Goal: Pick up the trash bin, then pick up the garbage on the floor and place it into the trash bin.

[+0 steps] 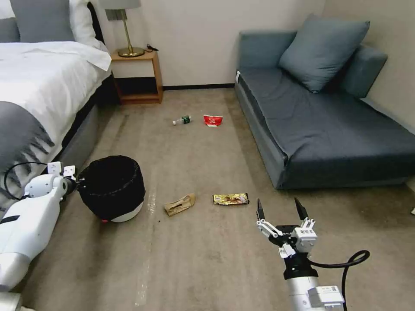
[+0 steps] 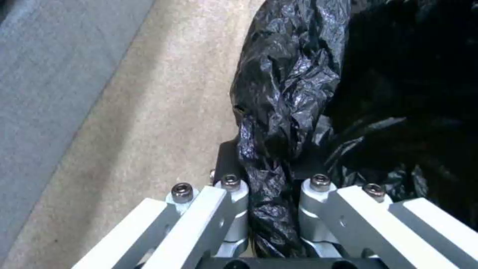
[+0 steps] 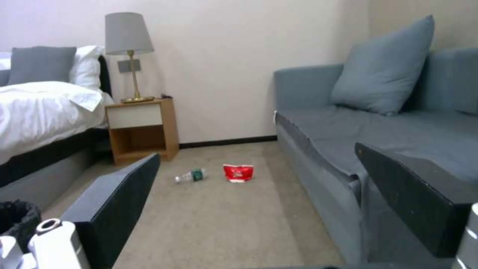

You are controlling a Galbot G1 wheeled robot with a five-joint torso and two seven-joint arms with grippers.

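Left gripper [image 1: 77, 181] is clenched on the rim of the trash bin [image 1: 113, 186]; in the left wrist view its fingers [image 2: 234, 209] pinch the black bag liner. This bin is tilted, beside the bed [image 1: 39, 99]. Right gripper [image 1: 281, 209] hangs released over the carpet, near the gold wrapper [image 1: 231, 198] and the brown paper bag [image 1: 179, 204]. Farther off, the small bottle [image 1: 182, 120] and the red packet [image 1: 212, 120] lie beside the sofa [image 1: 337, 129].

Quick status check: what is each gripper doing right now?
Left gripper: fingers shut on the trash bin rim, pinching its black liner.
Right gripper: fingers open, holding nothing, above the floor.
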